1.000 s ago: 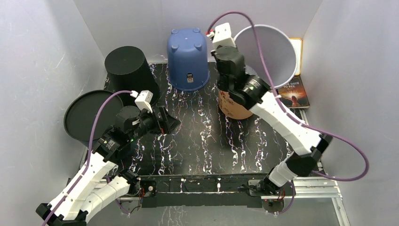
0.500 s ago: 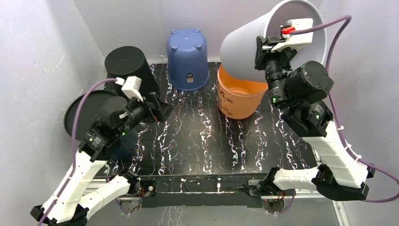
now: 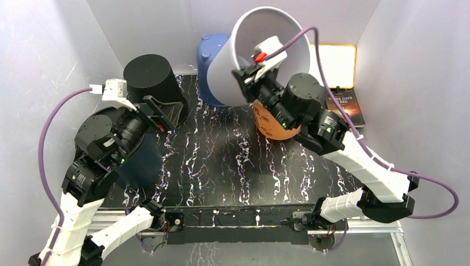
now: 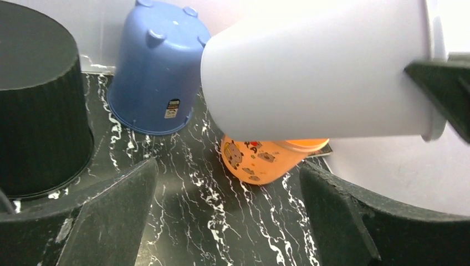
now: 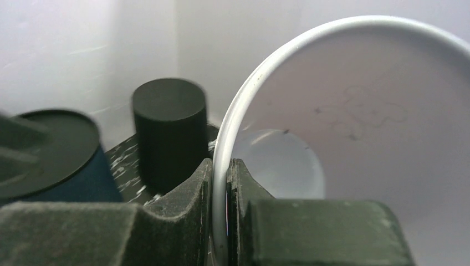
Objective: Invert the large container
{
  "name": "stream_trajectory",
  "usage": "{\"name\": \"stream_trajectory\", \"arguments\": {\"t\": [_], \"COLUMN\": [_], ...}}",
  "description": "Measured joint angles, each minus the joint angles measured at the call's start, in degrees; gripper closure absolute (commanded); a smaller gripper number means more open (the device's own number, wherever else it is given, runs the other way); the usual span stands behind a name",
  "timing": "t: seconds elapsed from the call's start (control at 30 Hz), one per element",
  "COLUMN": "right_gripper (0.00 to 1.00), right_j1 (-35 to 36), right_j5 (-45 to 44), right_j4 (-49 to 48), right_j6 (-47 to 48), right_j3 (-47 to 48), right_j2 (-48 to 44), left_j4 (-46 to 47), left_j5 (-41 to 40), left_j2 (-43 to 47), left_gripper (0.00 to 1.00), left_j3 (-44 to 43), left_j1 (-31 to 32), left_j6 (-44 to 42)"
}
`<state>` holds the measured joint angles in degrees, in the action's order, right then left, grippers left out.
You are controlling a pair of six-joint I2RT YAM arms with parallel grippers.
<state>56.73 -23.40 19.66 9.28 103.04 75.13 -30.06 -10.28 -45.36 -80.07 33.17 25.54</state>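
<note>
Right fingers [image 5: 188, 188] clamped on white container [image 3: 277, 27] rim, container tilted above orange bucket [image 4: 260, 160]; left fingers [image 4: 111, 216] apart, empty.

Smooth matt plastic forms the white container [image 4: 316, 72]; black pot [image 4: 39, 111] ribbed; tabletop [image 3: 233, 166] glossy.

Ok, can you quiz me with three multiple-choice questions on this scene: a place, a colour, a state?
1. Where does the right gripper grip the large white plastic bucket? A) rim B) base C) side handle
2. What colour is the small printed plastic bucket below it? A) green B) orange C) red
3. How is the left gripper? A) shut on a spoon B) shut on a cloth C) open, empty
1 A: the right wrist view shows it pinching the rim. 2 B: orange shows under the white wall. 3 C: its jaws stand apart, nothing between.
</note>
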Motion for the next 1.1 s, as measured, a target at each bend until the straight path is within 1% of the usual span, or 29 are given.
{"name": "stream_trajectory", "arguments": {"t": [0.13, 0.27, 0.43, 0.53, 0.7, 0.8, 0.9, 1.03, 1.1], "right_gripper": [1.00, 1.00, 1.00, 1.00, 1.00, 1.00, 1.00, 1.00, 1.00], "right_j1": [6.21, 13.53, 19.78, 20.61, 20.63, 20.76, 20.76, 20.39, 20.13], "right_j5": [0.52, -4.42, -6.32, -6.49, -9.09, -11.32, -13.97, -16.00, -15.87], "right_j4": [-0.17, -0.13, -0.22, -1.73, -4.87, -9.42, -14.62, -21.09, -23.41], "right_j6": [0.48, 1.38, -0.63, -4.11, -10.78, -14.75, -19.30, -24.55, -26.62], "right_j3": [-1.81, -3.48, -9.07, -15.56, -31.26, -37.94, -45.00, -52.30, -53.68], "right_j2": [0.92, 2.25, 3.23, 2.16, -1.90, -3.76, -8.11, -15.52, -17.20], "left_j4": [-0.07, -0.28, -0.46, -0.66, -1.51, -1.68, -1.77, -1.81, -1.81], "left_j5": [-2.89, -4.68, -5.33, -5.35, -5.25, -4.90, -4.42, -3.98, -3.80], "left_j2": [1.62, 2.95, 3.74, 4.22, 4.57, 4.61, 4.81, 4.81, 4.79], "left_gripper": [0.02, 0.02, 0.02, 0.02, 0.02, 0.02, 0.02, 0.02, 0.02], "left_j3": [-0.35, -0.35, 0.02, 1.07, 2.16, 2.62, 3.26, 3.30, 3.30], "left_j1": [0.00, 0.00, 0.00, 0.00, 0.00, 0.00, 0.00, 0.00, 0.00], "left_j6": [-1.09, -1.62, -1.73, -1.68, -1.40, -1.05, -0.66, -0.37, -0.31]}}
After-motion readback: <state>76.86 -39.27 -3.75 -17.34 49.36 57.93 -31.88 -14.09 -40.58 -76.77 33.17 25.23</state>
